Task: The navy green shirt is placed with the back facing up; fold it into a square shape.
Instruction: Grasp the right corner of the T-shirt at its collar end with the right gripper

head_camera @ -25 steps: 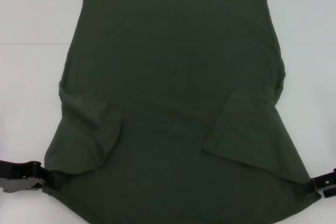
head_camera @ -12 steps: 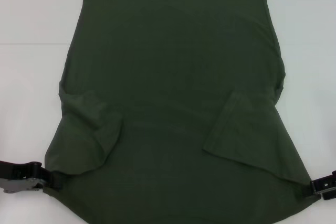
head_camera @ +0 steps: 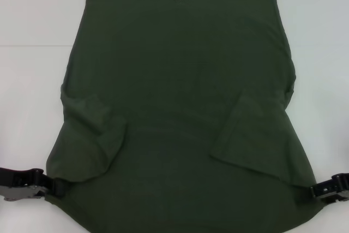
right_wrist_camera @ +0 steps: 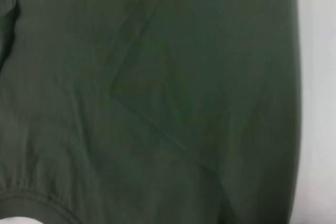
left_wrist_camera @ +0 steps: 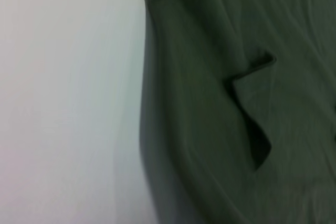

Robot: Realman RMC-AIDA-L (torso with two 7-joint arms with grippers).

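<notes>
In the head view the navy green shirt [head_camera: 180, 113] lies flat on the white worktop [head_camera: 32, 15], its long axis running from the near edge to the far hem, with both sleeves already turned inward onto the body. The left gripper [head_camera: 54, 185] sits at the shirt's near-left corner and the right gripper [head_camera: 316, 192] at its near-right corner, each touching the cloth edge, so the whole garment stretches away from both toward the far side; neither arm is nearer than the other. The left fingers are together on the fabric; whether the right ones are together on it or apart I cannot tell here. A fold of the near end over toward the far hem looks like the step in hand. The left wrist view shows the shirt's [left_wrist_camera: 236, 77] edge against bare worktop [left_wrist_camera: 68, 98] and a folded sleeve flap; no fingers show. The right wrist view shows shirt [right_wrist_camera: 157, 77] with the sleeve's outline and a strip of worktop [right_wrist_camera: 317, 98]; again no fingers show
</notes>
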